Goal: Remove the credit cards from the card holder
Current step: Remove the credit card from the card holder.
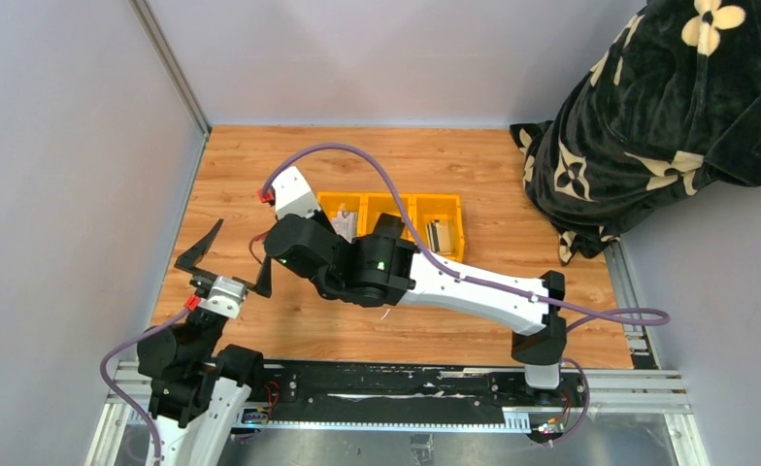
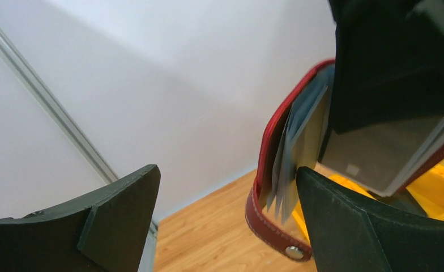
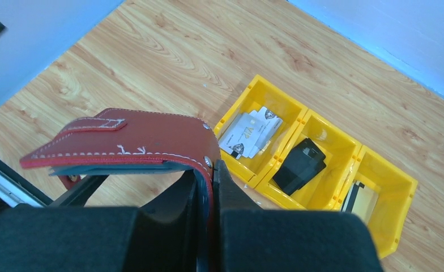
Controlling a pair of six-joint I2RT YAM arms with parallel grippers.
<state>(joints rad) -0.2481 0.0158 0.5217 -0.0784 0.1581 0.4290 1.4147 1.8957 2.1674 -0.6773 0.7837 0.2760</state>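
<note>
The maroon card holder (image 3: 135, 136) hangs open in the air, with my right gripper (image 3: 213, 170) shut on one edge of its cover. Grey see-through sleeves (image 2: 292, 153) fan out of the card holder (image 2: 268, 147). My left gripper (image 2: 226, 173) is open beside it, its right fingertip (image 2: 321, 192) close to the sleeves. Some whitish credit cards, a thick black object and a tan card lie in the yellow tray (image 3: 327, 122). In the top view the left gripper (image 1: 231, 264) stands open and the right arm hides the holder.
The yellow three-compartment tray (image 1: 391, 202) sits mid-table behind the right arm. A black flowered blanket (image 1: 648, 126) is heaped at the back right. Grey walls close the left and back sides. A metal rail (image 1: 406, 398) runs along the near edge.
</note>
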